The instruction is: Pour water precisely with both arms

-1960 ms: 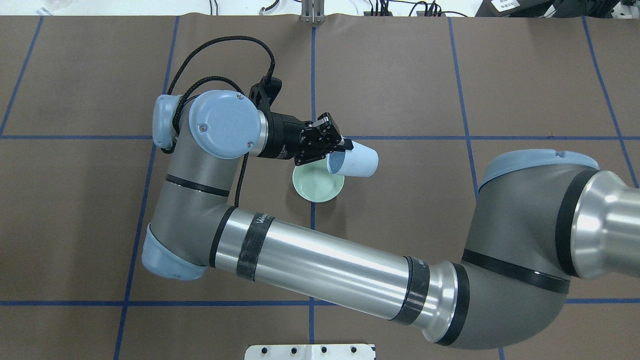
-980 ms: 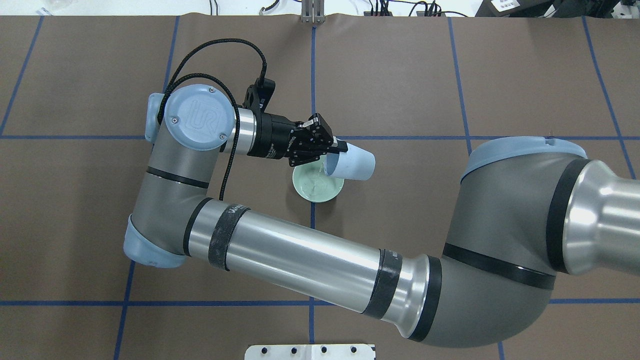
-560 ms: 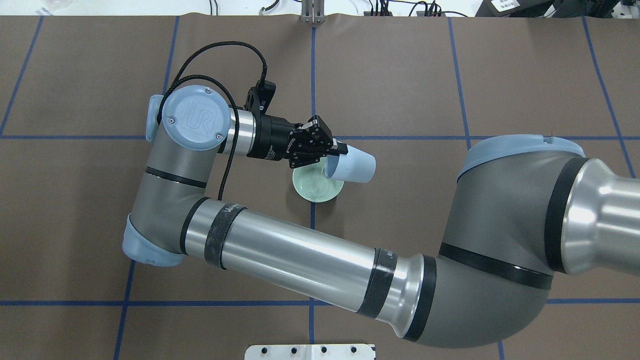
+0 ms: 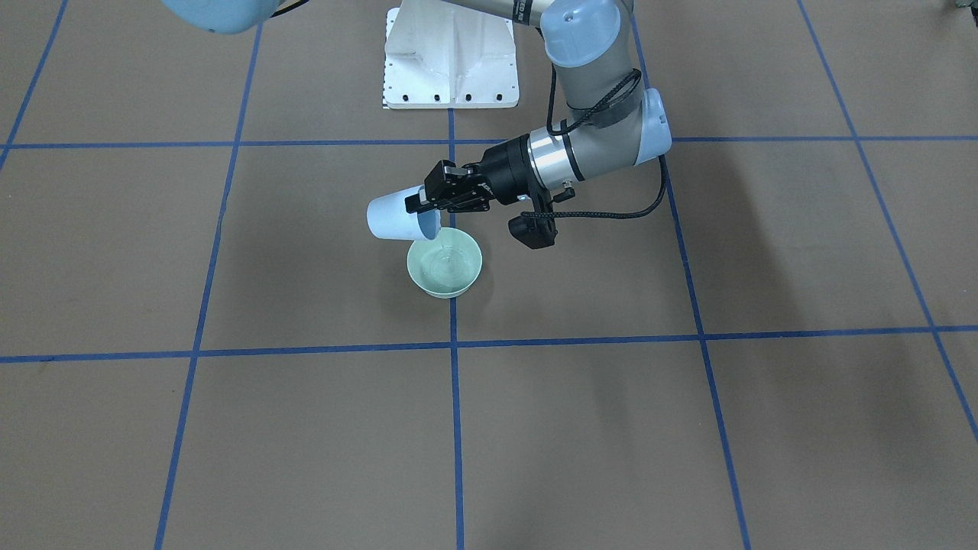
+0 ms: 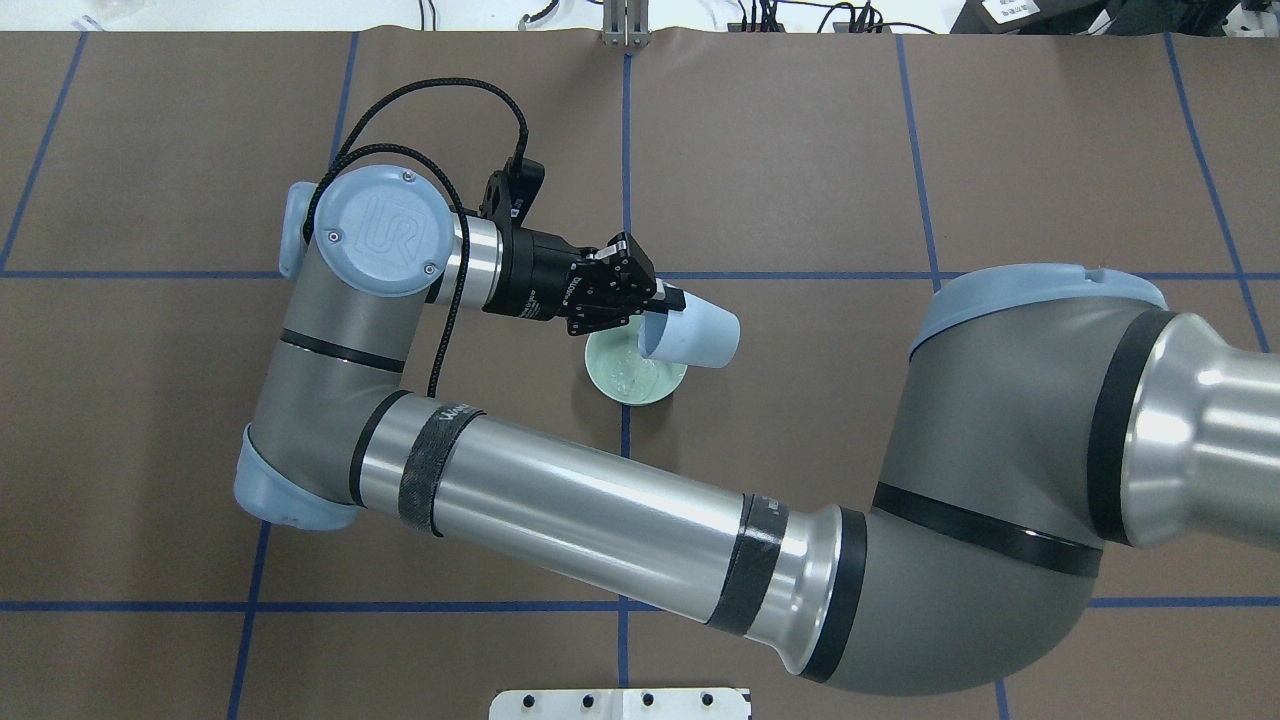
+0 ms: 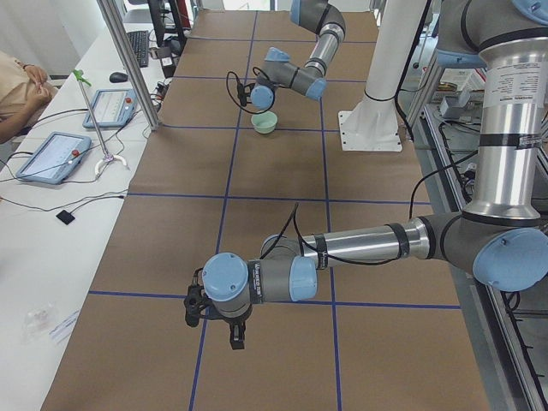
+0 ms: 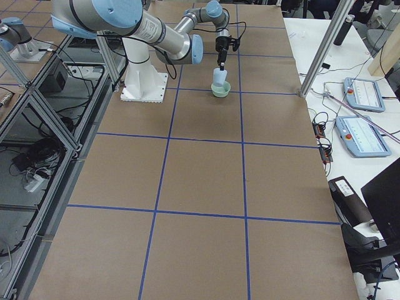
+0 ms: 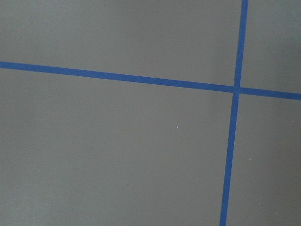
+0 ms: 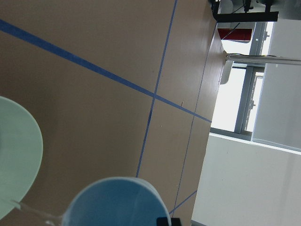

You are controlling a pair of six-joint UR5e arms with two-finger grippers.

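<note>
The fingers of the right gripper (image 5: 660, 300) are pinched on the rim of a pale blue cup (image 5: 695, 335); the cup is held tipped on its side, mouth slightly lowest, with its base pointing to 4 o'clock in the overhead view and its lip hanging over the 1 o'clock edge of a mint-green bowl (image 5: 598, 375); the water (image 4: 445, 263) is seen as faint glints in the bowl's bottom, and a thin clear thread is seen running from the lip toward the bowl in the right wrist view; the right arm (image 5: 600, 515) is stretched in from 3 o'clock; the pour is judged to be under way, perhaps near its end; righting the cup and setting it down are left to do; the left gripper (image 6: 235, 341) is hung over the brown table (image 5: 900, 150), well apart from the bowl, and its fingers are spread wide
</note>
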